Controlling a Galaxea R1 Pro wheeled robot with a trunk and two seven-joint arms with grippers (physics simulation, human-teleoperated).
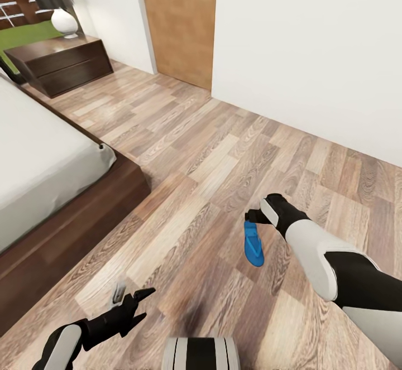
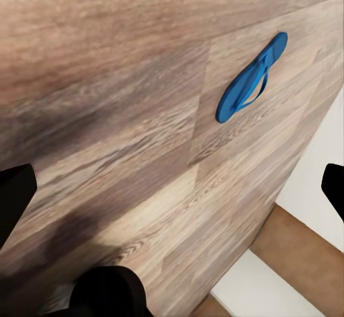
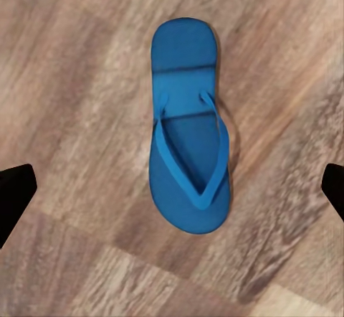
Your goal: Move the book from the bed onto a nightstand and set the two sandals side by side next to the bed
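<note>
blue sandal [image 1: 253, 244] flat on wood-plank floor [image 1: 206, 163], strap side up, well apart from bed [image 1: 39, 169]. right gripper [image 1: 255, 216] above sandal, fingers spread wide, empty. left gripper [image 1: 139, 303] low near bed frame, fingers parted, empty. nightstand [image 1: 58, 63] by far wall.

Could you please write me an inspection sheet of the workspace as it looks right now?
Surface: wood-plank floor, bare around the sandal.
Job's things: one blue sandal flat on the floor, strap up, apart from the bed; nightstand beside the bed, by the wall.
Clutter: white vase-like object on the nightstand.
Grippers: right gripper open, above the sandal, not touching; left gripper open, holding nothing.
Cables: nothing seen.
Surroundings: white wall, wooden door, window behind the nightstand.
</note>
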